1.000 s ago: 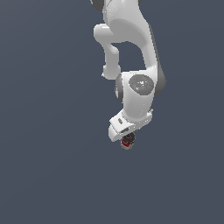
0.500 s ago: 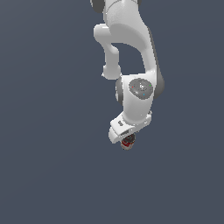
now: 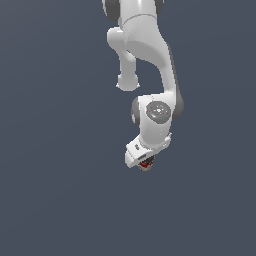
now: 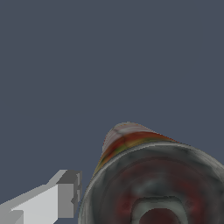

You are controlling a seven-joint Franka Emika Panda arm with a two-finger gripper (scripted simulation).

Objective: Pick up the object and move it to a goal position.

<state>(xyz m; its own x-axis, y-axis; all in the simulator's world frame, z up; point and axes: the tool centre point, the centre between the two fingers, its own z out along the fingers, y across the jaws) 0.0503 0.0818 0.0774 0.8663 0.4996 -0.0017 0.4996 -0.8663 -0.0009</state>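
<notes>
While the arm (image 3: 150, 60) hangs over a plain dark floor (image 3: 55, 190), the can (image 3: 145, 163) sits right under the gripper (image 3: 144, 162), mostly hidden by the wrist housing in the exterior view; only a sliver of red label and a dark edge peek out below. In the wrist view the can (image 4: 153, 179) fills the near corner, its round end toward the lens and its red and yellow band running away behind, with one pale finger (image 4: 52, 201) just beside it. The other finger is out of sight there, so I cannot tell how wide the fingers stand, nor whether they actually press on the can or only flank it.

That uncertainty is the main risk. If the hold is light or off-centre, a small smooth cylinder like this could roll or pivot between the pads and drop out during a quick move. Because the can seems to lie at an angle to the visible finger, a squeeze might also skew it further. No goal marker shows in either view, so judging how far the carry must go is not possible here.
</notes>
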